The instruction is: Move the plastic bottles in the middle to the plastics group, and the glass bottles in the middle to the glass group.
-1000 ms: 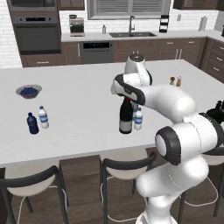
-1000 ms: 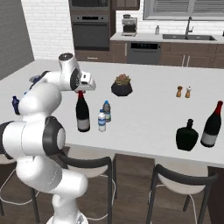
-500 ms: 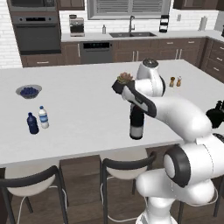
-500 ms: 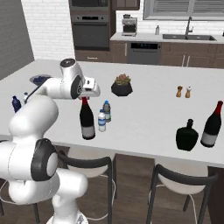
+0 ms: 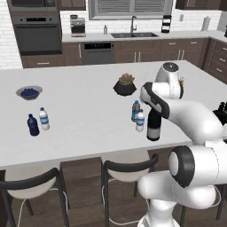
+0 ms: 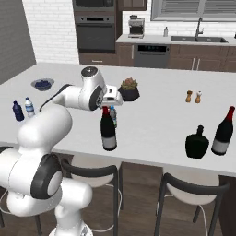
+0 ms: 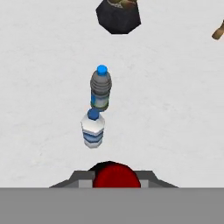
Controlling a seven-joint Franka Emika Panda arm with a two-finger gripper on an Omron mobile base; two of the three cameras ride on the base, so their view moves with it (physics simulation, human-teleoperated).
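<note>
Gripper (image 6: 109, 104) is clamped on the red foil neck of the wine bottle (image 6: 109, 131), which stands upright, its base at or just above the counter (image 6: 152, 124) near the front edge.

Change since a second ago: the wine bottle and gripper have travelled from the left side of the two small middle bottles to their right side, as the left base view shows it. There the wine bottle (image 5: 153, 126) now stands just right of the clear bottle (image 5: 140, 121), with the grey-blue bottle (image 5: 135, 111) just behind it. Those two have not shifted.

Hand view: red foil top (image 7: 117, 175) between the fingers, clear bottle (image 7: 92, 129) nearest, grey-blue bottle (image 7: 101, 89) beyond.

Plastics pair (image 5: 37, 121) unmoved at far left. Squat black bottle (image 6: 197, 143) and a second wine bottle (image 6: 223, 132) stand well to the right, unmoved.
</note>
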